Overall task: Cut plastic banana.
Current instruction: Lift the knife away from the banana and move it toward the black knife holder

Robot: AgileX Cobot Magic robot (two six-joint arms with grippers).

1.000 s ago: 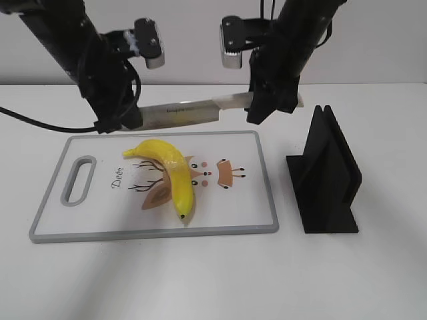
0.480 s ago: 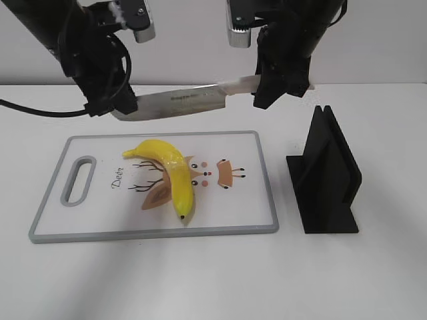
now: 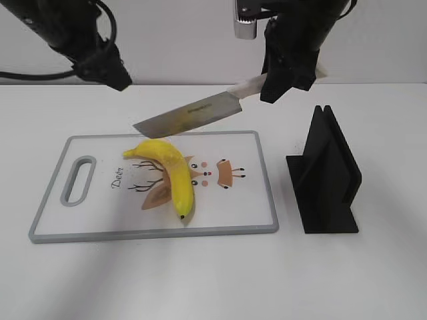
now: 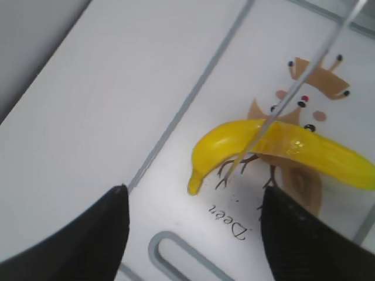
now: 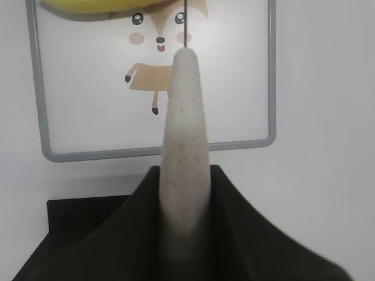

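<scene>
The yellow plastic banana (image 3: pixel 172 172) lies whole on the white cutting board (image 3: pixel 260 187), stem at the far left, dark tip near the front. It also shows in the left wrist view (image 4: pixel 281 145) and at the top edge of the right wrist view (image 5: pixel 88 7). My right gripper (image 3: pixel 280 83) is shut on the pale handle (image 5: pixel 184 134) of a knife (image 3: pixel 187 115), whose blade slants down to the left above the banana. My left gripper (image 3: pixel 107 67) is open and empty, raised behind the board's far left corner; its dark fingers (image 4: pixel 193 234) frame the board.
A black knife stand (image 3: pixel 327 173) stands on the table right of the board. The board has a grey rim and a handle slot (image 3: pixel 79 179) at its left end. A black cable (image 3: pixel 27 75) trails at far left.
My left gripper has let go of the blade and drawn up and back to the left. The knife, held by my right gripper alone, has tilted with its tip down toward the banana.
</scene>
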